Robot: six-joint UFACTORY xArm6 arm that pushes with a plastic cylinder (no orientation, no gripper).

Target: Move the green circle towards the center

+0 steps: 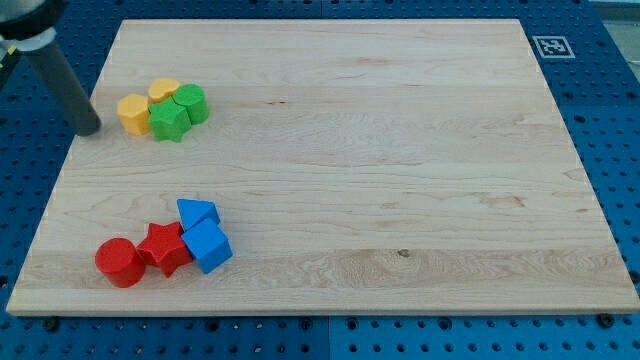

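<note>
Rod top cut off | my tip [90, 129] left of yellow hexagon [133, 114] | green circle [192, 103] partly hidden by green star [169, 120] | jaws: none shown

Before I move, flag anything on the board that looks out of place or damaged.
Nothing stands out. The green circle sits packed with the green star and two yellow blocks at the view's upper left; my tip rests left of them.

No readable words, brands or numbers anywhere. Only sign: small square black-and-white fiducial marker [551, 46], pixel-style pattern, sits on blue surface just off far right corner of pale wooden board [400, 170]. Pattern itself not decodable by eye. Coloured blocks plain, no labels.
</note>
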